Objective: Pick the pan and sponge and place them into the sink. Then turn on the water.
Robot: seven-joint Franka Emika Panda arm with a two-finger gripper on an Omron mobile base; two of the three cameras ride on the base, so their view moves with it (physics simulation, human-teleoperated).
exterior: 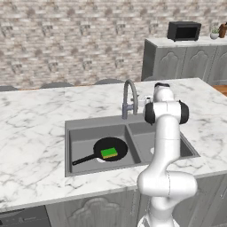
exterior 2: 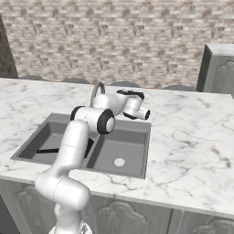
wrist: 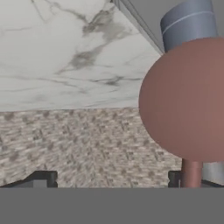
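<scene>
While right view hides it, sponge [exterior: 109,153] sits on pan [exterior: 110,149] | claw [wrist: 113,179] spread

A: The pan [exterior: 111,147] is black; the sponge [exterior: 109,153] on it is bright green over a yellow layer. The sink [exterior: 84,134] is flat grey.

B: The desk [exterior: 31,133] is white marble with grey veins. At twelve o'clock, the wall [exterior: 66,40] is mottled brick, tan and grey. The faucet [exterior: 129,98] is grey metal, the arm [exterior: 166,146] white with dark joints.
</scene>
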